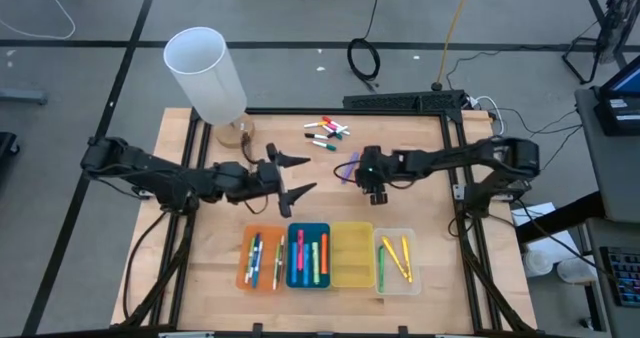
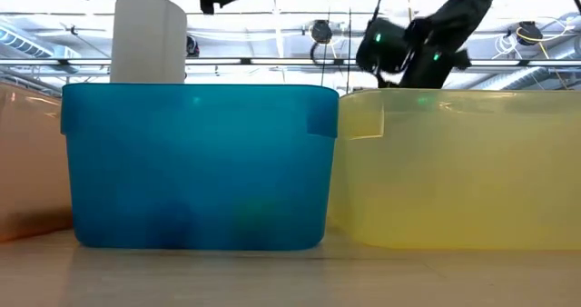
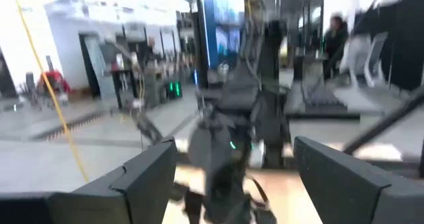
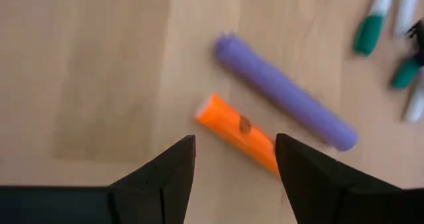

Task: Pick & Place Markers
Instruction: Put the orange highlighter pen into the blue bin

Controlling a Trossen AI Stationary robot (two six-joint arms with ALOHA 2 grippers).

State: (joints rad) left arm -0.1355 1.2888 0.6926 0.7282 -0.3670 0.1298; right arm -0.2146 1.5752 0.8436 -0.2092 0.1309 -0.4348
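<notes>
Right wrist view: right tool [image 4: 235, 159] pointing down, spread open and empty, over orange marker [image 4: 237, 131] beside purple marker [image 4: 285, 93] on surface [image 4: 93, 65].

bench [image 1: 200, 238] is light wood with a dark frame rail along the edges. what i see lying on it: four trays in a row near the front edge, touching side by side: orange tray [image 1: 242, 275], blue tray [image 1: 291, 279], yellow tray [image 1: 352, 275], clear tray [image 1: 416, 278]. purple marker [image 4: 285, 93] and orange marker [image 4: 237, 131] lie flat mid-bench, just beside each other, not touching. a loose cluster of markers [image 1: 328, 132] with green and red caps sits toward the back. white cylinder [image 1: 206, 74] stands at the back left corner, round wooden piece [image 1: 236, 132] at its base.
</notes>
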